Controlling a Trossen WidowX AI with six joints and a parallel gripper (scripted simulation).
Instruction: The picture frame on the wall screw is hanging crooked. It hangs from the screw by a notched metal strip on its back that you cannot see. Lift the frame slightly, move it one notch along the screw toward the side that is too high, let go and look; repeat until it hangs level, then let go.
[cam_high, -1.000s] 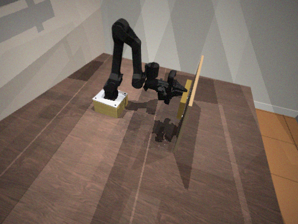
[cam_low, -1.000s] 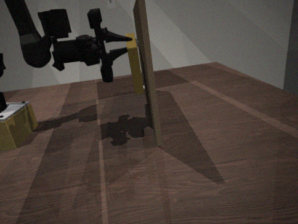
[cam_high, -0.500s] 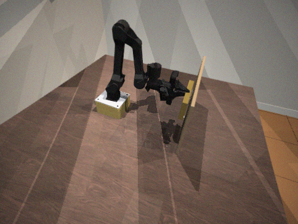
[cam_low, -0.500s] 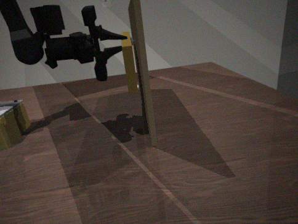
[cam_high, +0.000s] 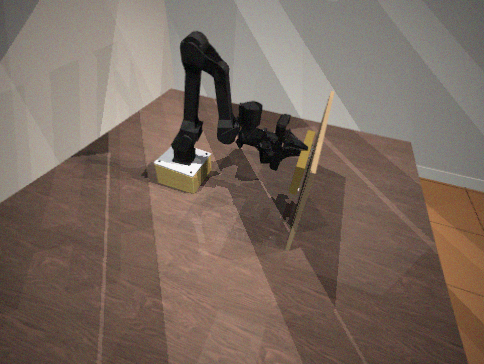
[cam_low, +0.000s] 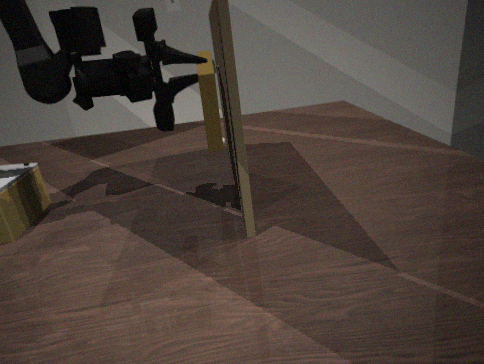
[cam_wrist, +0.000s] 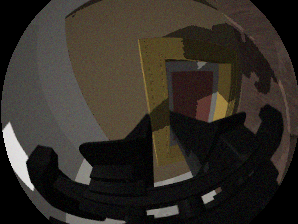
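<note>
The picture frame (cam_high: 300, 172) (cam_low: 210, 110) (cam_wrist: 152, 75) is yellow with a dark red picture inside a grey border. It hangs against the front of an upright panel. My gripper (cam_high: 306, 148) (cam_low: 202, 69) (cam_wrist: 157, 115) is shut on the frame's top bar, one finger above it and one below. In the wrist view, which is rolled so that the table lies to the right, the top bar runs at a slight slant. The rounded, tilted view does not show clearly how level the frame is. The screw and the notched strip are hidden behind the frame.
The upright panel (cam_high: 325, 120) (cam_low: 235, 125) (cam_wrist: 100, 60) stands just behind the frame, seen nearly edge-on in the top and exterior views. The arm's yellow base block (cam_high: 175, 179) (cam_low: 20, 210) stands on the wooden table (cam_high: 150, 280) (cam_low: 150, 310). Shadows cross the table.
</note>
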